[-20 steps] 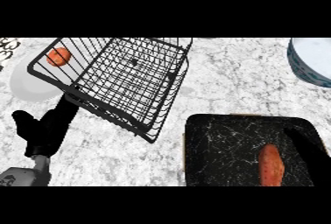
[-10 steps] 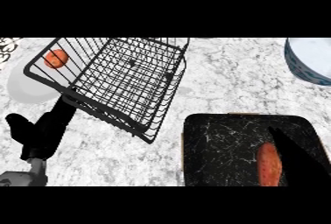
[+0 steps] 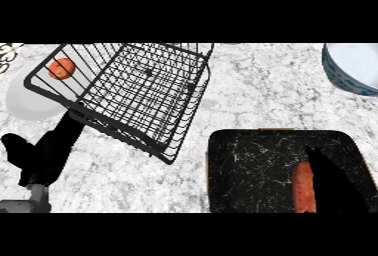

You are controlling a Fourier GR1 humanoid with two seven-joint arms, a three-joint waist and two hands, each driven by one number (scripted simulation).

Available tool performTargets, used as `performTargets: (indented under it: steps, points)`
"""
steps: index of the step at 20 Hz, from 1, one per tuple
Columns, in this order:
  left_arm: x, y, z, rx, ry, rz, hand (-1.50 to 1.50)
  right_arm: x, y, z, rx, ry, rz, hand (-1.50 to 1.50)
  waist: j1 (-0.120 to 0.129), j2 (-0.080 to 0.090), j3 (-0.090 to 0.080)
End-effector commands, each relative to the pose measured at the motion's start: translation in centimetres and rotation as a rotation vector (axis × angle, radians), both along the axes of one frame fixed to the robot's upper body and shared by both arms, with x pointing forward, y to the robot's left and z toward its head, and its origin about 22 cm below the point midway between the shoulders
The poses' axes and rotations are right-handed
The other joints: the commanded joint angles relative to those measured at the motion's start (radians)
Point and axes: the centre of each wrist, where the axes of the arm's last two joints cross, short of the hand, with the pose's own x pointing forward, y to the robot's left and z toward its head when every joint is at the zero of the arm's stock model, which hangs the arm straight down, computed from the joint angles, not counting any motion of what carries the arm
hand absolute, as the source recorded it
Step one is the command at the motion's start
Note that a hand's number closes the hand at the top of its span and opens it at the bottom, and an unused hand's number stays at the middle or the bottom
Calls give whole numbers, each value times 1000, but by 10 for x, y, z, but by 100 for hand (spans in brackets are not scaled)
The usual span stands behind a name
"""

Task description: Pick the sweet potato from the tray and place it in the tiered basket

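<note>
On the near right of the marble table (image 3: 258, 90) lies a dark tray (image 3: 251, 170) with pale scratch-like marks, and the sweet potato (image 3: 303, 187) rests in it, long and orange, lying lengthwise toward the right side of the tray. Just beside the sweet potato, on its right, the right hand (image 3: 328, 180) comes in from the near edge as a black shape that narrows to a point at the far end; its fingers (image 3: 313, 155) look straight and together, running along the sweet potato rather than curled round it, and whether they touch it cannot be told. Far left of the tray stands the black wire tiered basket (image 3: 140, 95), seen from above and tilted in the view, its near corner reaching toward the middle of the table. Through the wires at its far left corner shows a small round orange thing (image 3: 62, 68), and whether it lies inside the basket or under it cannot be told. A white plate (image 3: 26, 102) lies partly under the left edge of the basket. At the near left the left hand (image 3: 40, 155) shows above its grey forearm, black, with fingers up and relaxed, holding nothing, its tip close under the near rim of the basket. At the far right corner a pale bowl (image 3: 354, 67) with a blue-grey wall is cut off by the edge of the view, well apart from the tray
</note>
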Motion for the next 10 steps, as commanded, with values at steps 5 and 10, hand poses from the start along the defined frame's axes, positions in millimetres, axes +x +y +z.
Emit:
performTargets:
  steps: [5,10]
  points:
    - [-14,-3,3,-9,-28,-9,0,16,1,0,-33,59,-112,-150,4,-2,1]
    - [9,7,-3,-6,3,-9,0,-1,3,-14,37,208,-46,150,-6,0,1]
